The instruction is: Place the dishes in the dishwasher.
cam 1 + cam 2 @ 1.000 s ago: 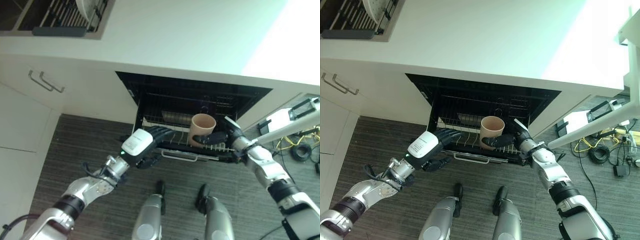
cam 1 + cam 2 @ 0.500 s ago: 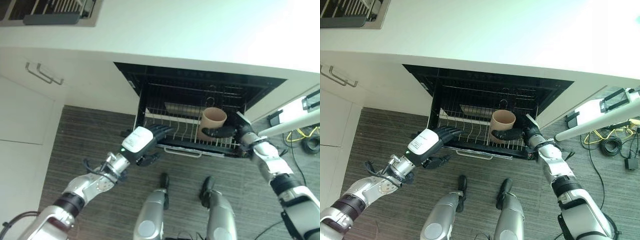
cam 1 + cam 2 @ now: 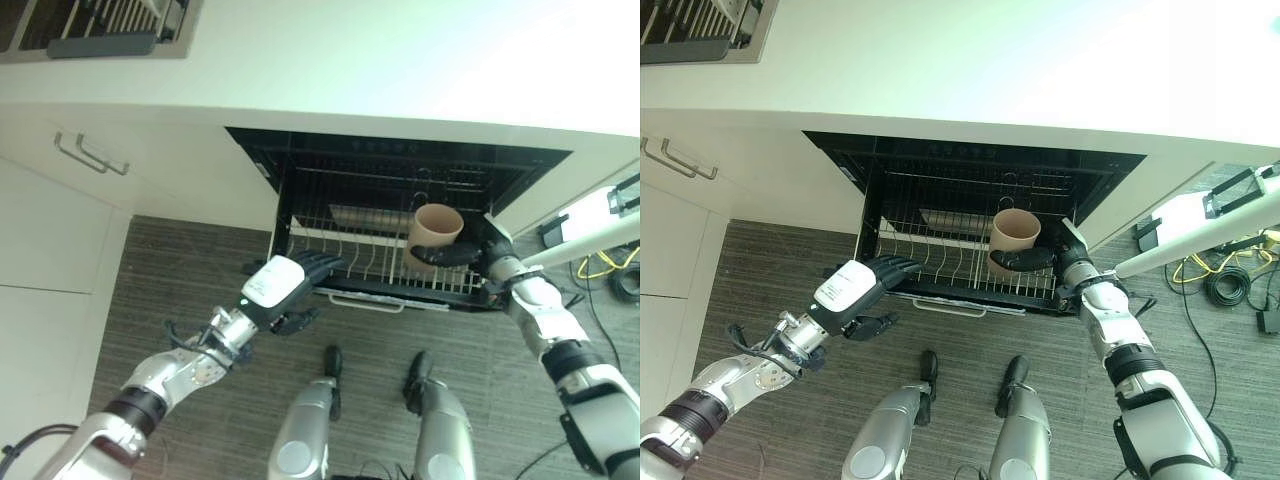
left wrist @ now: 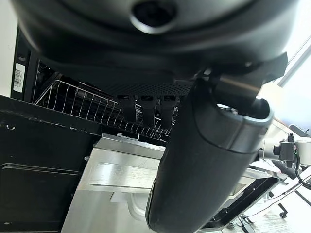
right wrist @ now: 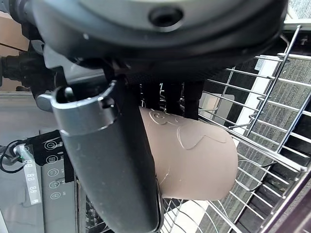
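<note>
Moved cup [image 3: 1014, 230] deeper over rack [image 3: 940, 262], right robot hand [image 3: 1025, 260] clamped round it; left robot hand [image 3: 862, 285] relaxed, empty, at rack's front.

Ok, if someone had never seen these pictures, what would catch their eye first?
Probably the tan cup, held by the right robot hand over the pulled-out wire rack of the open dishwasher. Next, the left robot hand, with fingers straight at the rack's front left edge. A dish rack sits on the white counter at far left.

silver-grey arms, dark hand [image 3: 1020, 260]
</note>
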You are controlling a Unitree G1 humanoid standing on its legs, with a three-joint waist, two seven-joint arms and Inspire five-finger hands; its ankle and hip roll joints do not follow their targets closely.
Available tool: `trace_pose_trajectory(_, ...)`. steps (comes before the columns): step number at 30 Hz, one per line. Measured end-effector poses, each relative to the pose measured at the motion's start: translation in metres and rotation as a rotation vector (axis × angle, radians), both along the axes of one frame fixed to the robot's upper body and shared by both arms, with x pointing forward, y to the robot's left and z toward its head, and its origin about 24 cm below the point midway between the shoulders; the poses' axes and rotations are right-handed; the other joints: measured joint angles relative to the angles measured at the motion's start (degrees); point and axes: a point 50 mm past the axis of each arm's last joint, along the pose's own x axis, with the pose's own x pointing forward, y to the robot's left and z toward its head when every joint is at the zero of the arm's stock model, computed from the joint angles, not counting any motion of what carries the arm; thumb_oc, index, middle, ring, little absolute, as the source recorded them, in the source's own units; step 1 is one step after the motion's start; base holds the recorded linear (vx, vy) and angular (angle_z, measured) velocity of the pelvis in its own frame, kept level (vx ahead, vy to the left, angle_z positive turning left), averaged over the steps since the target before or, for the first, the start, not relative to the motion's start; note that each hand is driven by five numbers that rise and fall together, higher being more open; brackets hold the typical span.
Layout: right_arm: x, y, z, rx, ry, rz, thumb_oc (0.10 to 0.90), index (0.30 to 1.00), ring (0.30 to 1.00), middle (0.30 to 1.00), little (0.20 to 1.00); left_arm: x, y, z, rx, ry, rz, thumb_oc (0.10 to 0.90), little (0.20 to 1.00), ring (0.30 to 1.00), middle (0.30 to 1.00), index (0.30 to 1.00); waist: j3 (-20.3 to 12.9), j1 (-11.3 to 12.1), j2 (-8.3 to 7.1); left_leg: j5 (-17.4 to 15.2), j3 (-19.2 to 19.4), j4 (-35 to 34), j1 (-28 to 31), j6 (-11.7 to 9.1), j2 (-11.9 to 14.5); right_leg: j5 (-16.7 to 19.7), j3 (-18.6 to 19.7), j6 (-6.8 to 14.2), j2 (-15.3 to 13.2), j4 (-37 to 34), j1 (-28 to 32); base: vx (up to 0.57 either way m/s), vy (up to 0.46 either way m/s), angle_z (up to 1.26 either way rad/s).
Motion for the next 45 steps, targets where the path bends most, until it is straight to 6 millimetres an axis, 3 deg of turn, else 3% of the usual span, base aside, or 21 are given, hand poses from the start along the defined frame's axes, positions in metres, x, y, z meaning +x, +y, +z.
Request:
trace_pose_trajectory(10,0.002,-0.002,0.004,0.002,-0.017,-0.035,0.409,0.314,0.314,0.314,0.314,0.0,-0.004,-0.001,-0.005,0.002,-0.013,0.8,0.9,0.9,0.9,0.9,0.4,-0.1,0.76,0.7,0.0,-0.7,0.1,-0.1,-0.1,0.2,-0.1,0.0,-0.1,0.0,-0.1,0.0,0.004,0.01)
trace_pose_trajectory(11,0.002,-0.002,0.004,0.002,-0.017,-0.036,0.8,0.9,0.9,0.9,0.9,-0.001,-0.006,-0.003,-0.002,0.009,-0.019,0.8,0.9,0.9,0.9,0.9,0.4,-0.1,0.78,0.7,0.0,-0.7,0.1,-0.1,-0.1,0.2,-0.1,0.0,-0.1,0.0,-0.1,0.0,0.0,0.0)
trace_pose_trajectory(24,0.004,0.013,0.002,-0.052,-0.055,-0.043,0.8,0.9,0.9,0.9,0.9,-0.001,-0.012,-0.004,-0.029,0.006,-0.028,0.8,0.9,0.9,0.9,0.9,0.4,-0.9,0.87,1.2,0.0,-0.8,0.1,-0.1,-0.2,0.4,0.0,-0.1,-0.1,0.1,-0.1,0.0,0.0,0.0)
trace_pose_trajectory(31,0.004,0.015,0.005,-0.145,-0.098,-0.08,0.8,0.9,0.9,0.9,0.9,-0.005,-0.012,-0.009,-0.033,0.014,-0.024,0.8,0.9,0.9,0.9,0.9,0.5,-1.0,1.89,1.3,0.1,-0.9,0.2,0.0,-0.3,0.6,0.0,-0.1,-0.2,0.1,-0.1,0.0,0.0,0.0)
trace_pose_trajectory(35,0.004,0.011,0.007,-0.149,-0.108,-0.117,0.8,0.9,0.9,0.9,0.9,-0.004,-0.012,-0.009,-0.034,0.011,-0.024,0.8,0.9,0.9,0.9,0.9,0.5,-1.1,1.89,1.4,0.3,-1.4,1.2,-0.1,-0.3,0.6,0.2,-0.1,-0.2,0.1,0.5,0.03,-0.017,-0.03)
trace_pose_trajectory(38,0.003,-0.006,0.015,-0.17,-0.11,-0.189,0.8,0.9,0.9,0.9,0.9,-0.005,-0.012,-0.01,-0.037,0.016,-0.023,0.8,0.9,0.9,0.9,0.9,0.5,-1.5,1.88,1.7,0.3,-2.1,2.0,-0.2,-0.2,0.6,0.3,-0.1,-0.2,0.1,0.9,0.04,-0.018,-0.03)
trace_pose_trajectory(45,0.005,-0.008,0.022,-0.136,-0.083,-0.206,0.8,0.9,0.9,0.9,0.9,-0.005,-0.014,-0.011,-0.042,0.018,-0.026,0.8,0.9,0.9,0.9,0.9,0.5,-1.4,1.89,1.8,0.3,-2.1,2.0,-0.2,-0.2,0.8,0.3,-0.3,-0.2,0.0,0.9,0.02,0.019,-0.01)
